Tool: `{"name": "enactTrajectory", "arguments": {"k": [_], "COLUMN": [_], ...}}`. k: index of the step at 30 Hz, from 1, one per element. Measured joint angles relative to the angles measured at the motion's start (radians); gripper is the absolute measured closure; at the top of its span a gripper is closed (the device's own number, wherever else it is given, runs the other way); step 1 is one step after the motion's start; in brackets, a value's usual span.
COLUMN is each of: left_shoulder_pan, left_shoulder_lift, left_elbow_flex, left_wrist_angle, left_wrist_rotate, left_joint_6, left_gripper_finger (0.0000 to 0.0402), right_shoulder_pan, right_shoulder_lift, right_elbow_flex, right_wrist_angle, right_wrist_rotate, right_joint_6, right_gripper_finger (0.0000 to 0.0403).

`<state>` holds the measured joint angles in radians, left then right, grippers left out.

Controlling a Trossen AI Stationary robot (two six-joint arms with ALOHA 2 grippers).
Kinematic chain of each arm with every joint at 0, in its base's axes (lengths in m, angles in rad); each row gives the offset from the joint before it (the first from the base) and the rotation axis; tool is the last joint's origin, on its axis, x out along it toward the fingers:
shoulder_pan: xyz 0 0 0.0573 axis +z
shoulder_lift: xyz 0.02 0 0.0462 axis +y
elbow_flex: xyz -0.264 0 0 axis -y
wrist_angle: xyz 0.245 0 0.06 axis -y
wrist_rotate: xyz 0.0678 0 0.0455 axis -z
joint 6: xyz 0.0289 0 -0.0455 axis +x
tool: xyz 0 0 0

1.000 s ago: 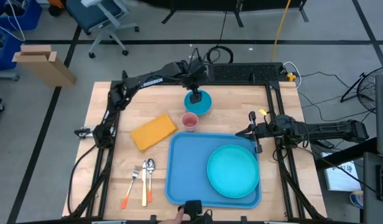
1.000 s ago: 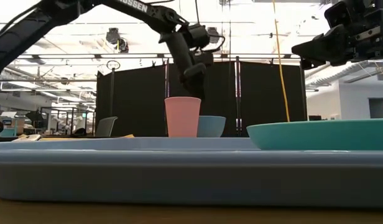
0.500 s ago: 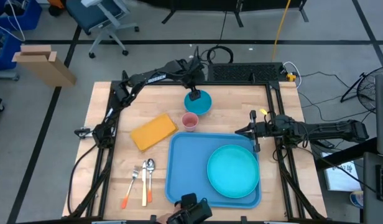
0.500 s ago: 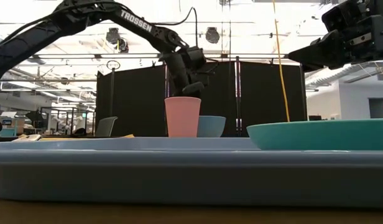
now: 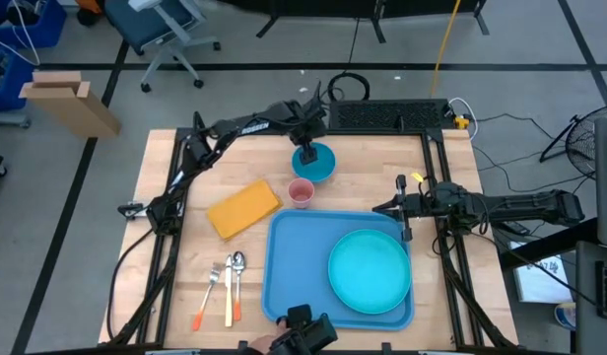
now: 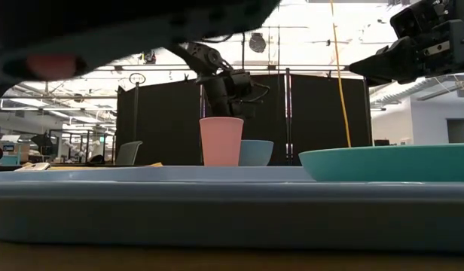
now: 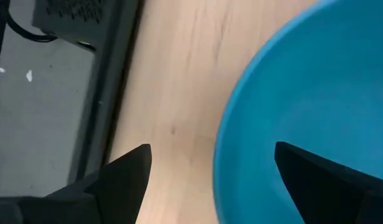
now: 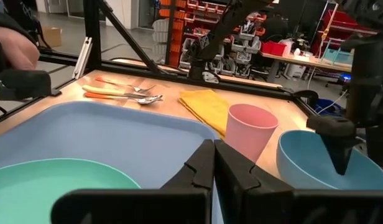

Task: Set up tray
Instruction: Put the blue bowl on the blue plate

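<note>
The blue tray (image 5: 299, 266) lies at the table's near side with a round teal plate (image 5: 370, 268) on its right half. A blue bowl (image 5: 315, 162) stands on the wood beyond the tray, and a pink cup (image 5: 301, 191) stands between them. My left gripper (image 7: 212, 146) is open and points down over the bowl. One finger stands outside the bowl's rim (image 7: 224, 162) and one inside, with space on both sides. My right gripper (image 8: 214, 148) is shut and hovers above the tray's far right corner (image 5: 382, 209).
A yellow cloth (image 5: 243, 208) lies left of the cup. Cutlery (image 5: 225, 286) lies left of the tray. A person's hand with a dark object (image 5: 302, 333) is at the table's near edge, and a blurred shape covers the top of the low view (image 6: 104, 30).
My left gripper has come down onto the bowl's rim, its arm sinking lower. At the near edge, the person's hand and dark object have moved up beside the tray and now blur across the low view.
</note>
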<state>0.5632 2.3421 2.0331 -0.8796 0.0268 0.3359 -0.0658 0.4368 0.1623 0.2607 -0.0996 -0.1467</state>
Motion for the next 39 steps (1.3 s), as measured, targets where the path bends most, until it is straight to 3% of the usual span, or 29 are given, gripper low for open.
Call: {"name": "enactTrajectory", "arguments": {"k": [5,16,22,28,32,36,39], "left_shoulder_pan": [0.0,0.002,0.013,0.033,0.047,0.035,-0.01], "left_shoulder_lift": [0.011,0.007,0.01,0.013,0.009,-0.056,-0.087], "left_elbow_flex": [0.0,0.002,0.049,0.207,0.326,0.3,0.299], "left_wrist_angle": [0.018,0.014,-0.007,-0.132,-0.233,-0.261,-0.307], "left_wrist_rotate": [-0.003,0.017,0.031,0.041,0.141,0.255,0.234], "left_joint_6": [0.014,-0.019,-0.073,-0.088,-0.084,-0.072,-0.053], "left_gripper_finger": [0.0114,0.0379,0.0388,0.0394,0.0394,0.0395,0.0395], "right_shoulder_pan": [0.0,0.0,0.0,0.0,0.0,0.0,0.0], "right_shoulder_lift": [0.001,0.0,0.0,0.0,0.0,0.0,-0.001], "right_elbow_flex": [0.0,0.0,0.0,0.0,0.0,0.0,0.0], "right_wrist_angle": [-0.005,-0.002,0.004,0.004,0.004,0.004,0.004], "right_wrist_rotate": [0.0,0.001,0.002,0.001,0.0,-0.001,-0.002], "right_joint_6": [0.0,0.0,0.0,0.0,0.001,-0.041,-0.058], "right_gripper_finger": [0.0403,0.0403,0.0403,0.0403,0.0403,0.0403,0.0403]}}
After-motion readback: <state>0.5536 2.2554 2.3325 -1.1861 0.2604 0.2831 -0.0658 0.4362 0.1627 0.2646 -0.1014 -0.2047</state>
